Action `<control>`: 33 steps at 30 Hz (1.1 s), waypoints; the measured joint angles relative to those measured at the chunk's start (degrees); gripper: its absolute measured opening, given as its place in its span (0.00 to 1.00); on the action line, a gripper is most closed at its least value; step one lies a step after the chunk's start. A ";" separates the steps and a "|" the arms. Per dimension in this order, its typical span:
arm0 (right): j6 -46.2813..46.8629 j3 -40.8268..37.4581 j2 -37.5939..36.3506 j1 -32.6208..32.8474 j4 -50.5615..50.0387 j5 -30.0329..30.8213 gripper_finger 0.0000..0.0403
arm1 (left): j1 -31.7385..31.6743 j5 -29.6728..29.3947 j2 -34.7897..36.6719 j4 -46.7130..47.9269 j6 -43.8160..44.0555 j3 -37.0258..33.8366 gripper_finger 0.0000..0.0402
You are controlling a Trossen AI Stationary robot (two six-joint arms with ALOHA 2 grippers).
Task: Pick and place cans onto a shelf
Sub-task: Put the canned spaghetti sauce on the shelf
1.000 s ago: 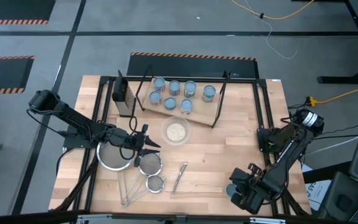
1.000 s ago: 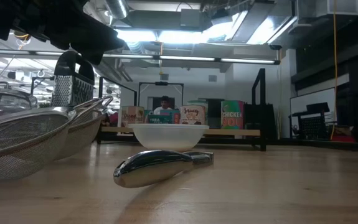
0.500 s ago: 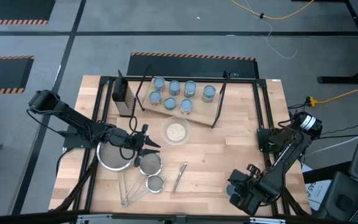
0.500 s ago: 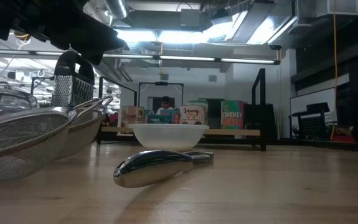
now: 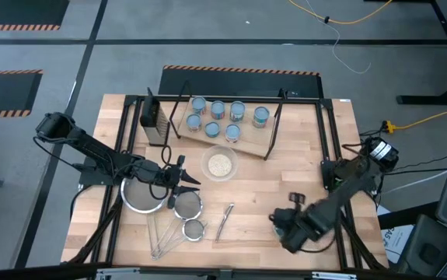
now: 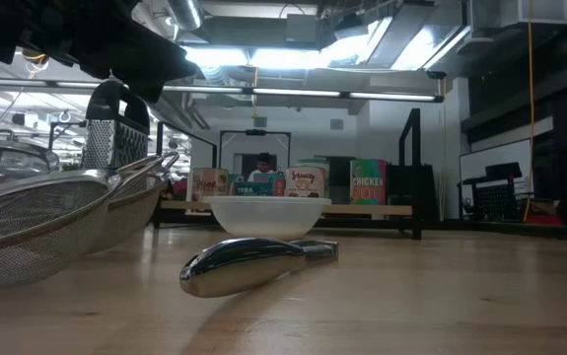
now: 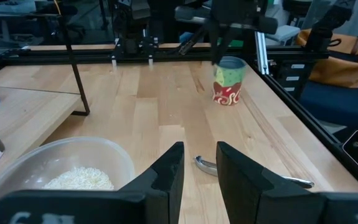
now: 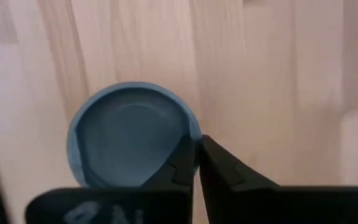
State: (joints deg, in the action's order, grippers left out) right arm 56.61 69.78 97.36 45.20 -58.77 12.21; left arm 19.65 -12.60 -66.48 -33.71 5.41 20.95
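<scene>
One can (image 7: 228, 81) with a pale blue top (image 8: 129, 134) stands upright near the table's front right. My right gripper (image 5: 289, 222) is over it, pointing down and shut on its rim. Several more cans (image 5: 218, 119) stand on the light-wood shelf (image 5: 248, 142) at the table's far side, and they also show in the low view (image 6: 303, 182). My left gripper (image 5: 181, 180) hovers over the steel strainers (image 5: 186, 204). Its fingers (image 7: 200, 168) are a little apart and empty. My right gripper pinches the can's top rim (image 8: 194, 142) at one side, one finger over the blue top and the other outside the wall. The fingers come from above, pointing down. The can is upright; I cannot tell whether its base (image 7: 226, 102) rests on the table.
A clear bowl of grains (image 5: 220, 165) stands mid-table in front of the shelf. A box grater (image 5: 156, 120) stands left of the shelf. A large strainer (image 5: 144, 194), a small one (image 5: 195, 229) and a metal spoon (image 5: 225, 220) lie front left. A person (image 6: 260, 168) is far behind.
My right gripper has moved toward the table's left and a little toward the far edge, its arm stretching out lower over the table. My left arm has kept still.
</scene>
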 joint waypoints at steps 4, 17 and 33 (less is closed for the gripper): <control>-23.28 0.02 -0.04 -6.89 1.95 -3.69 0.04 | 0.01 0.00 0.00 0.00 0.00 0.00 0.22; -65.48 -0.07 0.09 -21.02 12.74 -7.33 0.04 | -0.01 -0.48 0.00 0.00 0.04 0.00 0.22; -79.25 -0.07 0.09 -22.50 17.62 -7.33 0.08 | -0.01 -0.46 0.00 0.00 0.20 0.00 0.22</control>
State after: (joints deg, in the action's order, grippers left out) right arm -22.63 69.71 97.45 22.70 -41.15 4.89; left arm 19.64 -13.06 -66.48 -33.71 5.61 20.95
